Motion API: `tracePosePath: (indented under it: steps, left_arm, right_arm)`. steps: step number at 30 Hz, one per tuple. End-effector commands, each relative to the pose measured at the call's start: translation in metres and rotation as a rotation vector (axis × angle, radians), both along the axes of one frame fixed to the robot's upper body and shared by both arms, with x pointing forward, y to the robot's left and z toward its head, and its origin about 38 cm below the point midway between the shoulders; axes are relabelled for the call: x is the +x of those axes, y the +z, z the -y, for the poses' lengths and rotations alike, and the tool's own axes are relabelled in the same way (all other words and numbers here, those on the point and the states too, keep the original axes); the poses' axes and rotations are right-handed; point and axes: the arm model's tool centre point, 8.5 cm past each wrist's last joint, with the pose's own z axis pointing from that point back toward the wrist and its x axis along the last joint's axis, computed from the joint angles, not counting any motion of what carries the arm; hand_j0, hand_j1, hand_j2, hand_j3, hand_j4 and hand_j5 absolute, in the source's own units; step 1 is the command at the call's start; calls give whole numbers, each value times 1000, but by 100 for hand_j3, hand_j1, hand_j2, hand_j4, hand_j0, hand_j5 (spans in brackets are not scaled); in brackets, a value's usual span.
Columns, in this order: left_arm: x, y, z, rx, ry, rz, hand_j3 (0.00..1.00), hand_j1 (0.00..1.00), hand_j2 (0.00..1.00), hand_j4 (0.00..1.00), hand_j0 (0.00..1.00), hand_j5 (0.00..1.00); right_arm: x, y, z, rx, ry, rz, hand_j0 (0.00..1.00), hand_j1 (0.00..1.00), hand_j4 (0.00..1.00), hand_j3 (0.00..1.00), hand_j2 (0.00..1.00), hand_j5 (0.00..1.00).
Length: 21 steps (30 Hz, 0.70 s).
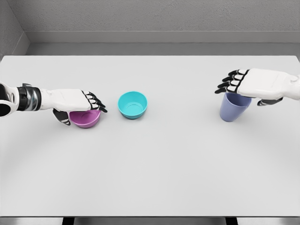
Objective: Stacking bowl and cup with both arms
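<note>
A purple bowl (86,119) sits on the white table (154,168) at the left. My left hand (79,100) hovers over its back rim with the fingers stretched flat and the thumb hanging by its left wall; no grip shows. A teal bowl (132,104) stands empty near the middle. At the right stands a lavender cup (233,108). My right hand (248,83) lies over its mouth, fingers extended to the left and the thumb off to the right. The palm hides the cup's rim.
A grey wall and a ledge (150,37) run behind the table's far edge. The table's front edge (150,217) lies along the bottom of the picture.
</note>
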Motion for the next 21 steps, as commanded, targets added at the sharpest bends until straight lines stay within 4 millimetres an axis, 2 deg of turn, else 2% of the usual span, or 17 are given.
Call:
tracePosePath:
  steps: [1,12,17,18,21]
  left_arm:
    - [0,0,2,-7,0,-1,100,100,100,100,100,100]
    - [0,-1,6,-6,-8,-6,100,100,100,100,100,100]
    - [1,0,5,-4,-6,-4,82,82,82,82,82,82]
    - [1,0,5,-4,-6,-4,75,75,75,75,75,75]
    - [1,0,5,-3,-5,-4,69,69,69,69,69,69]
  right_arm:
    - [0,-1,0,3,-1,-4,100,100,100,100,100,100]
    - [0,0,1,1,-2,-2,100,100,100,100,100,100]
    - [1,0,1,2,-6,-2,100,100,100,100,100,100]
    - [1,0,2,2,-10,-4,100,100,100,100,100,100]
    - [1,0,2,2,-10,-4,100,100,100,100,100,100]
